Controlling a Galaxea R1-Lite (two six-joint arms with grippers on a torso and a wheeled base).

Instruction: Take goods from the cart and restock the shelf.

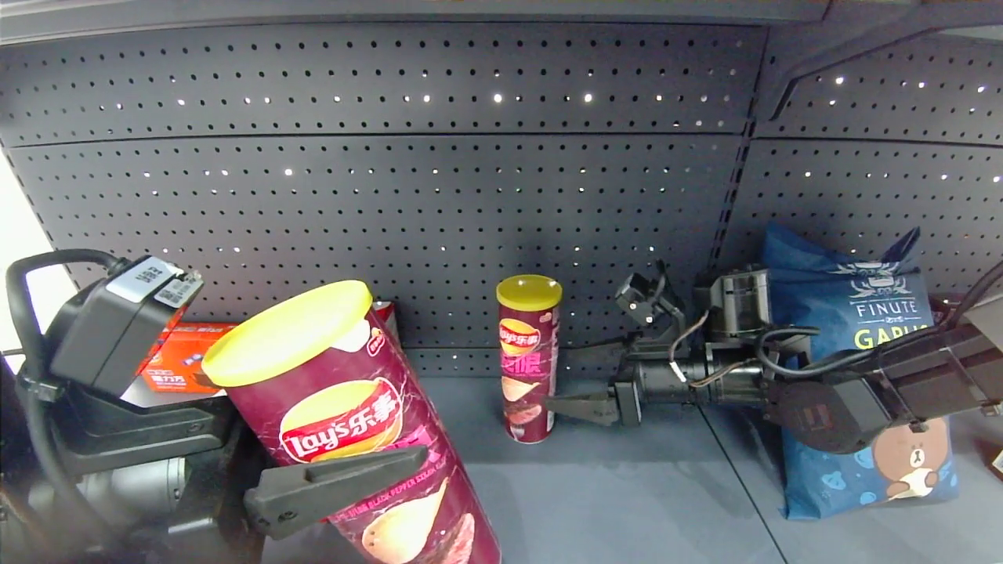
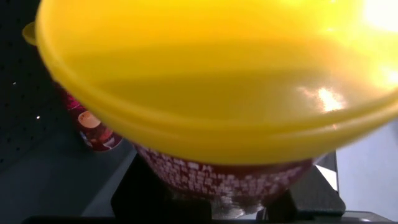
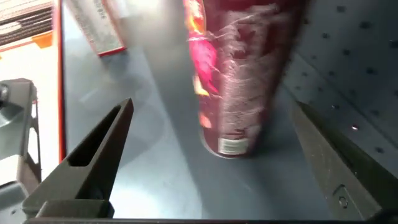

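Observation:
My left gripper [image 1: 368,470] is shut on a maroon chip can [image 1: 353,423] with a yellow lid [image 2: 211,81], holding it tilted at the shelf's front left. Its body [image 2: 224,177] sits between the dark fingers [image 2: 134,193]. A second, matching chip can [image 1: 529,360] stands upright on the shelf floor near the pegboard, and appears again in the right wrist view [image 3: 242,81] and, farther off, in the left wrist view [image 2: 93,130]. My right gripper [image 1: 576,380] is open just right of it. The can lies between the spread fingers [image 3: 93,162] with a gap on each side.
A blue snack bag [image 1: 862,368] stands at the right, behind my right arm. An orange box [image 1: 176,356] lies at the back left, and a red-and-white box [image 3: 93,28] lies nearby. The grey shelf floor [image 1: 611,501] between the two cans is bare. The perforated back panel [image 1: 392,196] closes the rear.

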